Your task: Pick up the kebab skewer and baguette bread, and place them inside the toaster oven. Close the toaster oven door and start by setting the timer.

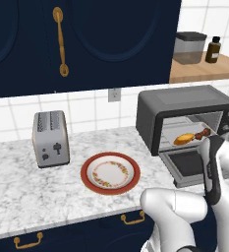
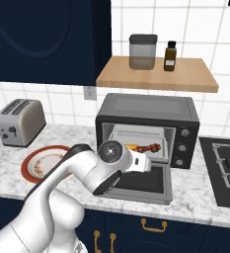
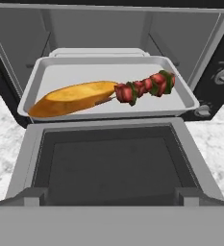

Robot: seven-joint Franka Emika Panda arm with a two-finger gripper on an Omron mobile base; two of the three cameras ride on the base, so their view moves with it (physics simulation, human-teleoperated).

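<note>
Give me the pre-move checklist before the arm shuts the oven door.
1. Baguette bread on the tray inside the toaster oven: ok.
2. Kebab skewer on the same tray, beside the bread: ok.
3. Plate emptied of both foods: ok.
4. Toaster oven door shut: not ok, it lies folded down.
5. Door surface free of objects: ok.
6. Timer knob set: cannot tell.

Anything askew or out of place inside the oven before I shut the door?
Nothing spilled. The baguette bread and kebab skewer lie together on the tray, overlapping end to end. The toaster oven door hangs fully open.
</note>
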